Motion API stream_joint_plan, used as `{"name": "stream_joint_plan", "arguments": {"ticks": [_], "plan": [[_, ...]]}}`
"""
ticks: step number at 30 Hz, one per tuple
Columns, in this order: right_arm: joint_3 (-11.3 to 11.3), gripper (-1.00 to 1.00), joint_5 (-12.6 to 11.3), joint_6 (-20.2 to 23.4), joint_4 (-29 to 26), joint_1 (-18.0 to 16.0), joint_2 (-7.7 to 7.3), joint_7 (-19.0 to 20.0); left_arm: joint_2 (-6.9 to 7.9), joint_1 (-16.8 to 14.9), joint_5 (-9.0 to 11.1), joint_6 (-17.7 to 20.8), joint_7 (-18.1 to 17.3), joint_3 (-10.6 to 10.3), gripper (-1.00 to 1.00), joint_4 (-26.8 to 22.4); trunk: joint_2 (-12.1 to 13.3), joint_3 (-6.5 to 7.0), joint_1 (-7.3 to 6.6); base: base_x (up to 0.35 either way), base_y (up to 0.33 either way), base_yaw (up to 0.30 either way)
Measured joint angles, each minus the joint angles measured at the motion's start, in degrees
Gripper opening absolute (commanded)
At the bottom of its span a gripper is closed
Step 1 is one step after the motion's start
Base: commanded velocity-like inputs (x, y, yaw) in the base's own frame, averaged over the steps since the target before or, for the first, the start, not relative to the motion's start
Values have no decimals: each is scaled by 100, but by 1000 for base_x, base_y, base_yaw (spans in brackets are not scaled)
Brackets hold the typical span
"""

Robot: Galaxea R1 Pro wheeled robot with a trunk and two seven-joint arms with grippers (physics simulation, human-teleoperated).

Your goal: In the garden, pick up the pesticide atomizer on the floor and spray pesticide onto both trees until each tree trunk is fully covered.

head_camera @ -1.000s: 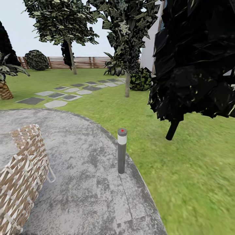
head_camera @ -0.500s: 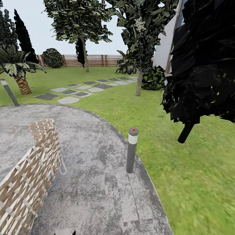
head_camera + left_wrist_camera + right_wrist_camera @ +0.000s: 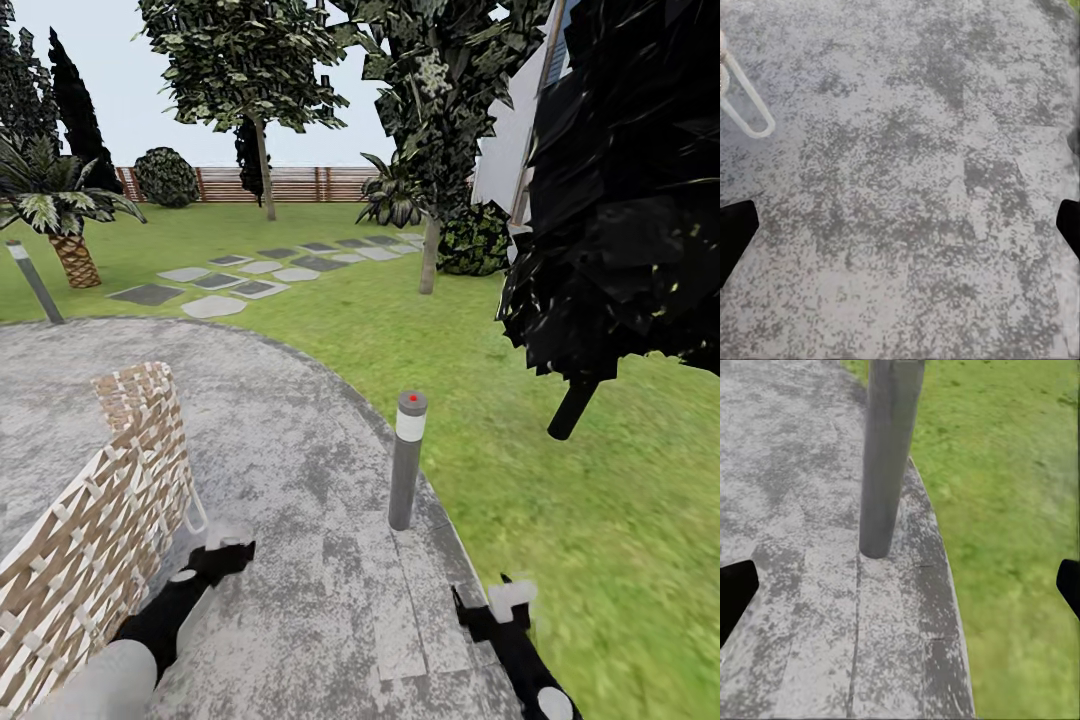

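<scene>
Two trees stand on the lawn [image 3: 560, 520]. The nearer pale trunk [image 3: 430, 257] rises beside the white house, and the farther trunk [image 3: 265, 180] stands before the slat fence [image 3: 310, 183]. The atomizer and the pesticide specks are out of view. My left gripper [image 3: 225, 553] hangs open over the grey paved patio [image 3: 300, 480], its fingertips [image 3: 735, 232] wide apart with nothing between them. My right gripper [image 3: 500, 605] is open too, near the patio's edge, with the bollard [image 3: 886, 457] ahead of its fingers [image 3: 735, 589].
A grey bollard [image 3: 407, 460] stands at the patio's rim between the arms. A wicker chair [image 3: 90, 540] is close on the left. A near-black conifer [image 3: 620, 180] overhangs the right. Stepping stones [image 3: 250, 275], a palm [image 3: 70, 250] and a second bollard [image 3: 35, 283] lie farther off.
The head camera has swung left, shifting the whole scene to the right. Both arms have risen into the bottom of the head view.
</scene>
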Motion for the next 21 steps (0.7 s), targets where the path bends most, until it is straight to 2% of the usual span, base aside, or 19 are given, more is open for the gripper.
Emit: {"name": "stream_joint_plan", "arguments": {"ticks": [1, 3, 6, 8, 10, 14, 18, 21], "plan": [[18, 100, 26, 144, -125, -61, 34, 2, 0, -85, 0, 41, -1, 0, 100, 1, 0, -1, 0, 0, 0, 0], [84, 100, 95, 1089, -592, -553, 194, 11, -2, -540, 0, 160, -2, -4, 100, 2, 0, 0, 0, 0, 0, 0], [103, 100, 92, 1562, -706, -1028, 236, 16, -3, -833, 0, 222, -3, -3, 100, 3, 0, -1, 0, 0, 0, 0], [111, 100, 97, 1865, -738, -1523, 252, 22, -15, -1122, 0, 382, 1, -6, 100, 3, 0, 0, 0, 0, 0, 0], [113, 100, 100, 2143, -759, -2092, 256, 34, -46, -1428, -1, 723, 4, -14, 100, -17, 0, 0, 0, 0, 0, 0], [102, 100, 98, 2515, -940, -2496, 253, 282, -74, -1628, -113, 1067, 4, -21, 100, -337, 0, -1, 0, 7, 0, 0], [72, 100, 99, 2666, -1184, -2586, 243, 493, -72, -1621, -289, 1205, 5, -33, 100, -749, 0, -1, -2, 181, 0, 0], [66, 100, 102, 2692, -1233, -2603, 240, 533, -68, -1619, -341, 1235, 4, -29, 100, -853, 0, -1, -3, 303, 0, 0]]}}
